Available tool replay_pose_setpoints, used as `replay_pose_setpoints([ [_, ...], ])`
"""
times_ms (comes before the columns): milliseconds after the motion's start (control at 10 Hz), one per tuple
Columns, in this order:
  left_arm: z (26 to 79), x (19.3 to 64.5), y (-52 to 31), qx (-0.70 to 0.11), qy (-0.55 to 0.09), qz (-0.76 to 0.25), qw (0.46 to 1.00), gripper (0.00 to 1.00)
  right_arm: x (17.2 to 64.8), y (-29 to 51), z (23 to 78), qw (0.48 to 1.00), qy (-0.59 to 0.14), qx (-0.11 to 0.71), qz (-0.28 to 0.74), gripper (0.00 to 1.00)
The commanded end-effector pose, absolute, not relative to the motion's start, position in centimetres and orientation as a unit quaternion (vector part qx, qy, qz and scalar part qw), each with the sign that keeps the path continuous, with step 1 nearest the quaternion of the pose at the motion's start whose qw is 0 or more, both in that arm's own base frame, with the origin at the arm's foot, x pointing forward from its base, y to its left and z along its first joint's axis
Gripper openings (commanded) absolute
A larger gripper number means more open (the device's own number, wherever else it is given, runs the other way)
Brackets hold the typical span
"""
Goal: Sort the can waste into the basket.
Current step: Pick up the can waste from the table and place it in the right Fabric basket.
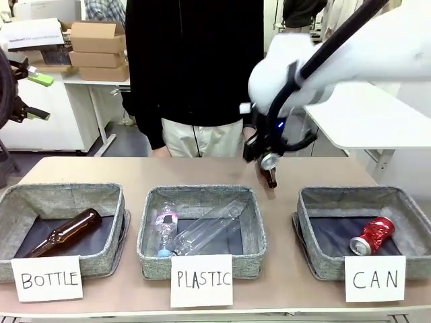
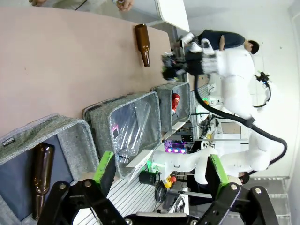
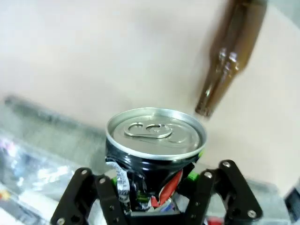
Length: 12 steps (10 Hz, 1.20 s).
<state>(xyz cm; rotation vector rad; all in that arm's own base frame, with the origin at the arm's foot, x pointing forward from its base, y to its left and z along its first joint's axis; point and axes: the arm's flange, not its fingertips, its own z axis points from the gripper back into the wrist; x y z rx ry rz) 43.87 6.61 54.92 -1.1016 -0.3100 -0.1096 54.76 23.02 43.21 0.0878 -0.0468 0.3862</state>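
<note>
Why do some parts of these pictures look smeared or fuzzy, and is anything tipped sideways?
Front view: the right hand and its white arm look smeared, while the baskets and signs are sharp. Right wrist view: the dark can in the hand is crisp, but the brown bottle and the table behind are soft. Left wrist view: the whole scene is turned sideways, and the right arm far off is blurred.
</note>
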Motion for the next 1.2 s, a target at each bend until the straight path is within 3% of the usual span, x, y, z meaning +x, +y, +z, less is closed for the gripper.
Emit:
replay_pose_setpoints([
  [0,55.1,43.6,6.6,-0.519,-0.139,-0.049,0.842,1.00,46.5,16.2,48.6,0.972,0.034,0.073,0.223,0.00],
  [200,55.1,43.6,6.6,-0.519,-0.139,-0.049,0.842,1.00,39.2,9.6,48.9,0.976,0.041,0.066,0.202,0.00],
  [400,55.1,43.6,6.6,-0.519,-0.139,-0.049,0.842,1.00,36.0,3.5,45.9,0.989,0.035,0.107,0.100,0.00],
  [700,55.1,43.6,6.6,-0.519,-0.139,-0.049,0.842,1.00,36.8,-0.2,41.1,0.987,0.051,0.149,0.036,0.00],
  [1100,55.1,43.6,6.6,-0.519,-0.139,-0.049,0.842,1.00,37.8,-0.6,40.6,0.986,0.041,0.162,0.031,0.00],
])
